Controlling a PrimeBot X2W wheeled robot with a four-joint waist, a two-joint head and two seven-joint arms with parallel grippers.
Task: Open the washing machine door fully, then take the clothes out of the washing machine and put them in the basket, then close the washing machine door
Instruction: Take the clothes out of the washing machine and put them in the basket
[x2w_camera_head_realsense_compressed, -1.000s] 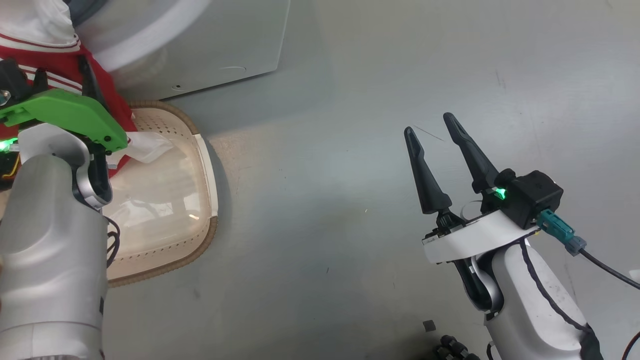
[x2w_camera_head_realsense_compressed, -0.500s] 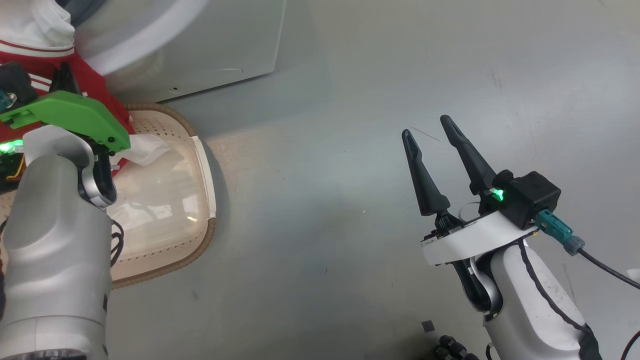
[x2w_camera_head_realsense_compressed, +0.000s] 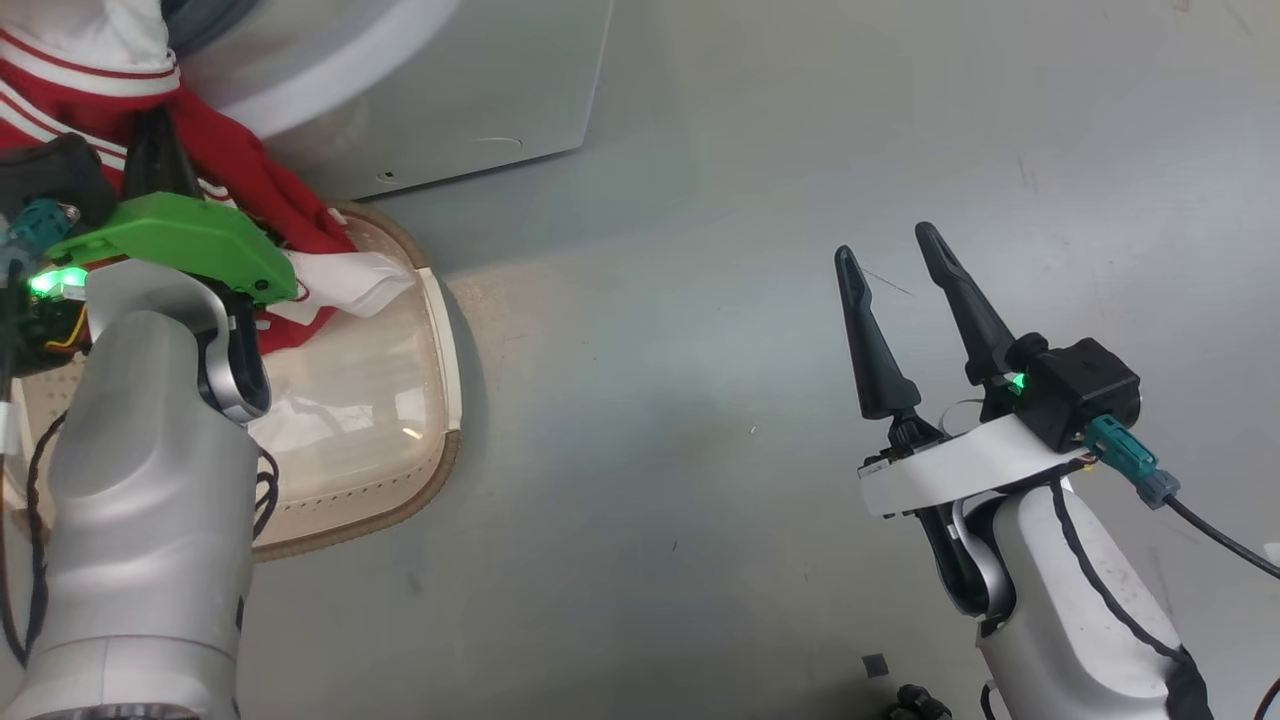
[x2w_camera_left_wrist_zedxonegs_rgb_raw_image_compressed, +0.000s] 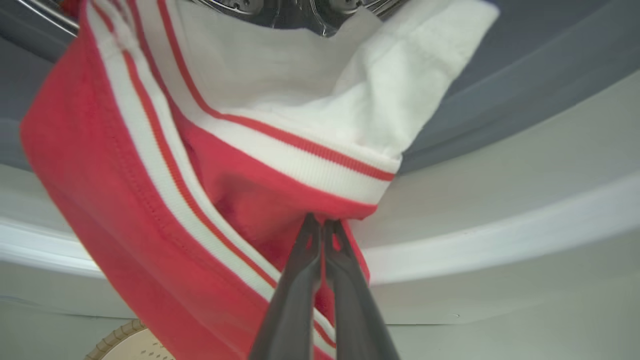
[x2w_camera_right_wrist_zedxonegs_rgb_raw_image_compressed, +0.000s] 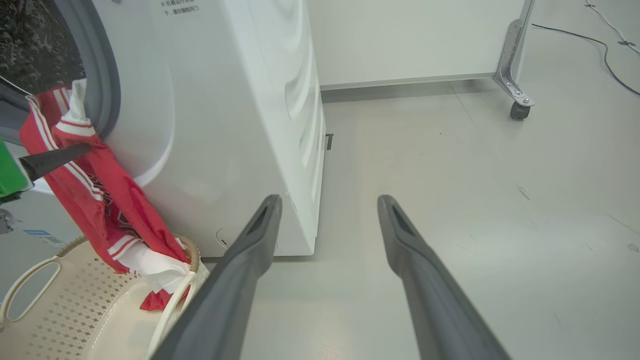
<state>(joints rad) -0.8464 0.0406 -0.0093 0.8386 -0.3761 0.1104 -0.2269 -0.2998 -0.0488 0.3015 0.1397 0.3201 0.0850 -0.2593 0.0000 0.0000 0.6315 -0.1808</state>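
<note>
Clothes (x2w_camera_right_wrist_zedxonegs_rgb_raw_image_compressed: 112, 205) are hanging half out of the washing machine (x2w_camera_right_wrist_zedxonegs_rgb_raw_image_compressed: 225, 125) right now. The top end is draped over the grey rubber ring (x2w_camera_right_wrist_zedxonegs_rgb_raw_image_compressed: 107, 75) at the opening, and the bottom end, white trim and all, drops into the back corner of the basket (x2w_camera_right_wrist_zedxonegs_rgb_raw_image_compressed: 55, 310), flopping against its rim. The left gripper (x2w_camera_left_wrist_zedxonegs_rgb_raw_image_compressed: 322, 220) has its fingers pinched tight on a red fold just under a white striped band. The right gripper (x2w_camera_head_realsense_compressed: 887, 245) has its fingers spread wide, holding nothing, over bare floor (x2w_camera_head_realsense_compressed: 700, 450) well off to the right of the basket. Room-wise, the basket sits on the floor snug against the machine's front, so that side is tight. To the right it's wide-open floor, and the nearest edge is the machine's front corner. View differences: the left wrist view gets the pinch up close, with a bit of steel drum (x2w_camera_left_wrist_zedxonegs_rgb_raw_image_compressed: 280, 7) peeking over the fabric at the top and a sliver of basket rim at the bottom. In the head view the green part on the left wrist covers most of the grip, but you see the basket from above. The right wrist view gives the whole side-on hang, with one dark left finger poking into the fabric. Far back it also shows a metal leg on a caster (x2w_camera_right_wrist_zedxonegs_rgb_raw_image_compressed: 520, 107) and a cable (x2w_camera_right_wrist_zedxonegs_rgb_raw_image_compressed: 600, 45) on the floor.
</note>
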